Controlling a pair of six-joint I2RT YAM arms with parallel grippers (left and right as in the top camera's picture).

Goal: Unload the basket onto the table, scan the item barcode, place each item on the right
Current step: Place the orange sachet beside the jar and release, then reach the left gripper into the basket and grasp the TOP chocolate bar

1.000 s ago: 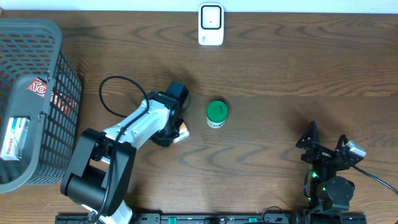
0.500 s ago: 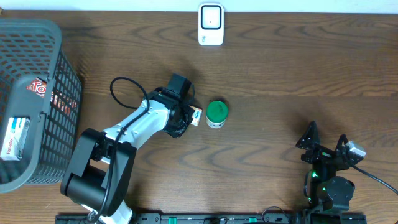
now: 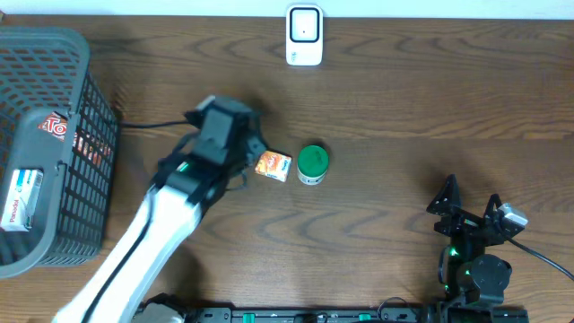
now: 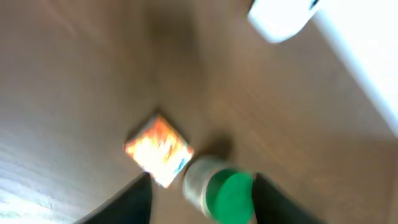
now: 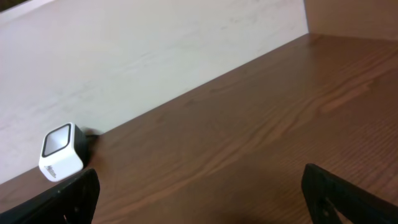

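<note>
Left hand (image 4: pixel 200 190) apart, empty, beside orange box (image 3: pixel 273 165); box beside green-lidded jar (image 3: pixel 312 163), mid-counter (image 3: pixel 404 108). Right hand (image 3: pixel 471 212) apart, front-right edge.

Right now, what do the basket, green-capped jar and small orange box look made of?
Basket: grey plastic, probably; matte moulded grid walls.
Green-capped jar: likely plastic; smooth green cap, pale body.
Orange box: printed cardboard by the look; flat faces, sharp corners.

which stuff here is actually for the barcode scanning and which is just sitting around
For the job:
- scanner
- small orange box
- left pincer, open above the box

Probably just lying about:
- green-lidded jar
- basket with packets in it
- right pincer, open, nothing in it
</note>
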